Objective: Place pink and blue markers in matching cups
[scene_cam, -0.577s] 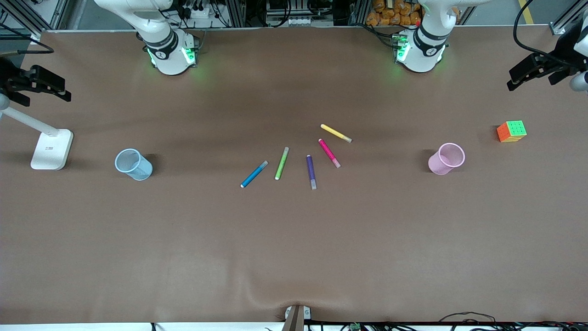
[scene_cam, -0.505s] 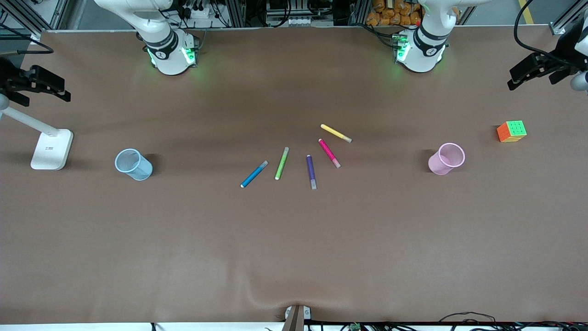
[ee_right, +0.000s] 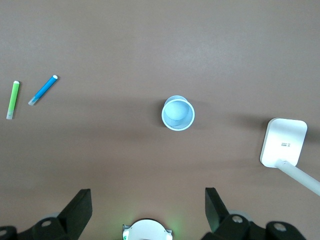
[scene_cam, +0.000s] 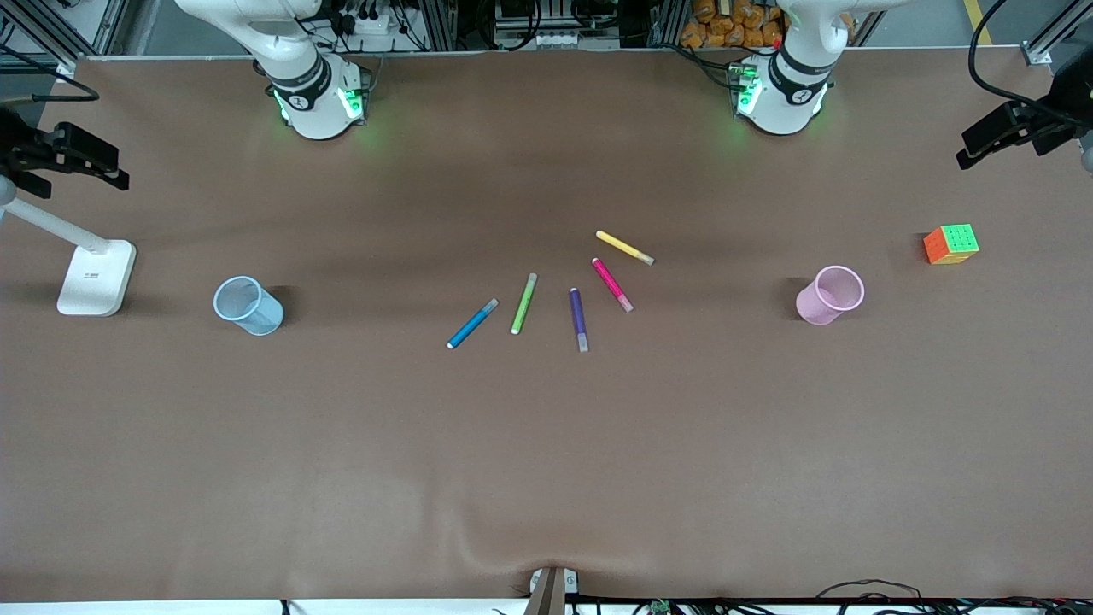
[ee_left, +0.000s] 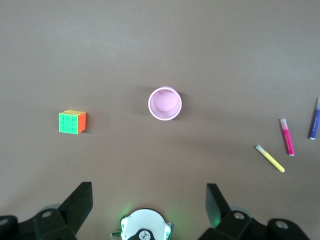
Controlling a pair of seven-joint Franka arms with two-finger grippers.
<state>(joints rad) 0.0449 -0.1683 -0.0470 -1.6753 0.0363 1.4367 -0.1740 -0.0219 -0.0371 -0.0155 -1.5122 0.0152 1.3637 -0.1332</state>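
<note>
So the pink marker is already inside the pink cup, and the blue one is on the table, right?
Not quite. The front view shows the pink marker lying on the table among the other markers, apart from the pink cup. The blue marker is on the table.

My right gripper hangs high over the table with its fingers spread wide and nothing between them. Straight below stands the blue cup, upright. The blue marker and green marker lie side by side, well apart from it. A white lamp base sits toward my end of the table.
</note>
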